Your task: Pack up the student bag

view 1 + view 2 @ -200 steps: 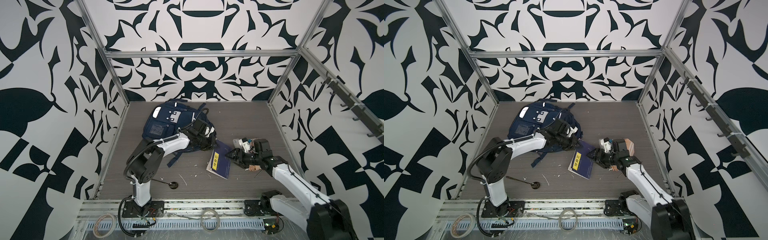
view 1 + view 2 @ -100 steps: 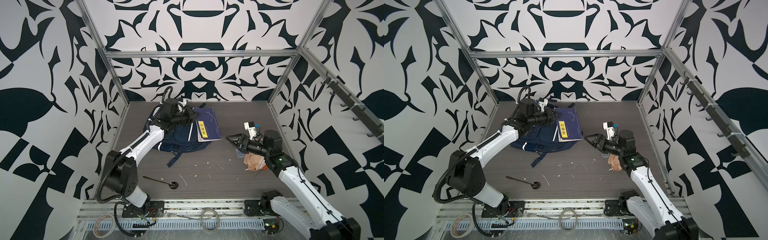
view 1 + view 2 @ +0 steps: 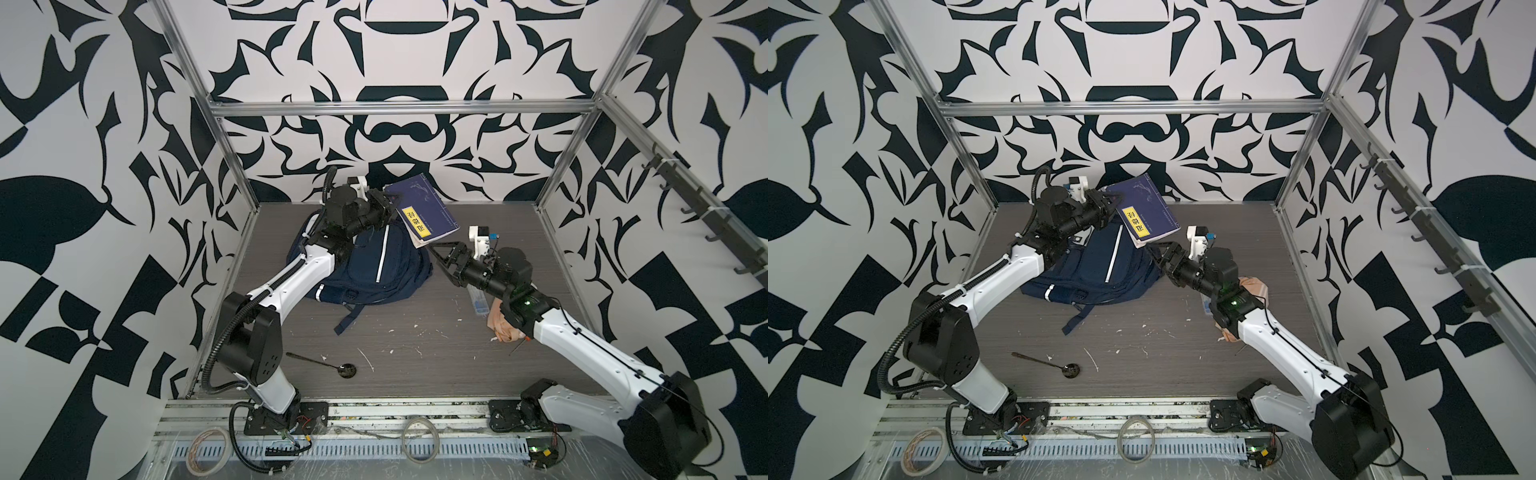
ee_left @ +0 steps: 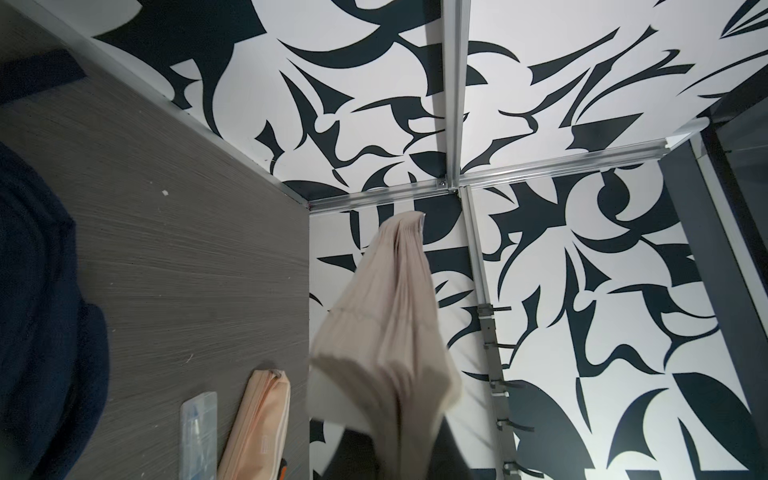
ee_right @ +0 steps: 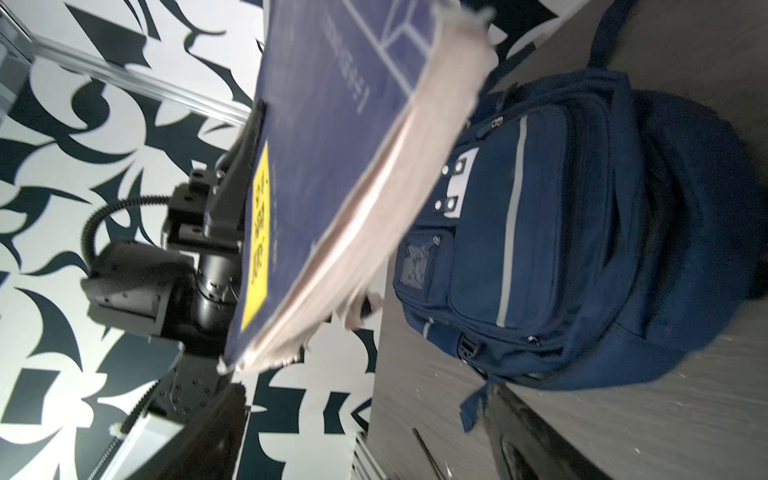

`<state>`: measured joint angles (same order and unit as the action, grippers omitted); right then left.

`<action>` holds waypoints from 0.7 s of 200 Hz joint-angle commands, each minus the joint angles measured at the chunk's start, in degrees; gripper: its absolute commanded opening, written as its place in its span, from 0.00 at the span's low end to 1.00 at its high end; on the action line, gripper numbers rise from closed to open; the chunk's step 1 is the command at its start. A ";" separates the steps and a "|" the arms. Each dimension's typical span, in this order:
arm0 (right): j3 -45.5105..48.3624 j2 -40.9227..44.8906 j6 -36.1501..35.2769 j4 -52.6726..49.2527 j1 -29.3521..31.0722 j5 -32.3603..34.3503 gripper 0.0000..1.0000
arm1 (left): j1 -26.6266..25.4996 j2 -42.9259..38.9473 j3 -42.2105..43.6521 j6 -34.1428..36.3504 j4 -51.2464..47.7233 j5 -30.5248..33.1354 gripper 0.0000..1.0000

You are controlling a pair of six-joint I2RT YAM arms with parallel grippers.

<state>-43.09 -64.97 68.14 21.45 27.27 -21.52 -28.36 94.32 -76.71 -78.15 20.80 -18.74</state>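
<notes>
Enclosing everything, black-and-white patterned walls (image 3: pixel 395 62) on an aluminium frame (image 3: pixel 399 107) stand on three sides of a grey wood-grain table (image 3: pixel 415 374) flecked with small white scraps.

The student bag (image 3: pixel 374 270) lies flat on the table, toward the rear and left of centre in both top views (image 3: pixel 1100 266). Its long axis runs roughly from left to right. The end with the buckle patch points to the left, and a dark strap (image 3: pixel 347 320) trails toward the front. The bag's pocketed front faces up. It is navy fabric, with a long white stripe down the front pocket, a shorter one at the near corner, a grey-white patch with round studs and several closed zips, as seen from the right wrist (image 5: pixel 540 232).

A blue book (image 3: pixel 424 212) with a yellow label hangs tilted in the air above the bag's rear right part, its beige pages sagging loose (image 5: pixel 332 145). The left gripper (image 3: pixel 384 205) is clamped on the book's edge beside the label. The right gripper (image 3: pixel 442 257) has its jaws spread wide just below the book's lower corner and grips nothing; whether it touches the book cannot be told.

A peach pouch (image 3: pixel 505 324) lies partly under the right arm, with a clear case (image 3: pixel 478 301) just beside it. A dark spoon (image 3: pixel 328 365) rests alone near the front edge.
</notes>
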 commanded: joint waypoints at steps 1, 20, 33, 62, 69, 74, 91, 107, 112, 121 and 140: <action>-4.41 -0.48 3.14 10.45 0.34 4.08 0.92 | -1.28 -0.19 0.19 -2.84 6.03 1.58 0.00; -4.08 -0.51 4.49 12.90 0.33 4.36 0.92 | -1.78 -0.36 0.66 -2.73 6.60 1.99 0.00; -3.50 -0.51 5.99 13.47 0.38 5.07 0.92 | -2.09 -0.38 0.98 -2.95 7.37 2.22 0.00; -3.40 -1.88 7.68 12.34 0.36 6.86 0.91 | -2.92 -0.06 1.67 -3.45 8.91 2.13 0.00; -2.79 -2.14 8.58 14.14 0.39 7.56 0.91 | -3.01 -0.23 2.18 -3.43 8.96 2.24 0.00; -2.39 -2.18 9.11 15.29 0.41 7.86 0.91 | -3.02 -0.41 2.68 -3.67 9.20 2.50 0.00; -2.60 -1.43 8.76 14.75 0.38 8.13 0.91 | -3.01 -0.71 3.80 -4.45 10.30 2.79 0.00; -2.63 -0.74 7.78 13.88 0.29 8.57 0.90 | -3.02 -0.50 3.35 -4.03 9.75 2.25 0.00; -2.49 -0.90 7.80 14.28 0.20 8.75 0.89 | -3.01 -0.46 3.23 -3.99 9.66 2.09 0.00; -2.27 -1.55 8.26 15.42 -0.05 8.91 0.86 | -3.01 -0.37 3.39 -4.09 10.02 1.94 0.00; -3.69 -4.05 9.03 17.97 -0.27 7.57 0.73 | -3.02 -0.61 4.77 -5.37 11.75 1.86 0.00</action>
<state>-44.82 -67.70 76.47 32.91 27.35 -13.87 -31.31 94.32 -73.30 -81.58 27.18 -16.71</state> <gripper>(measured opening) 0.808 0.142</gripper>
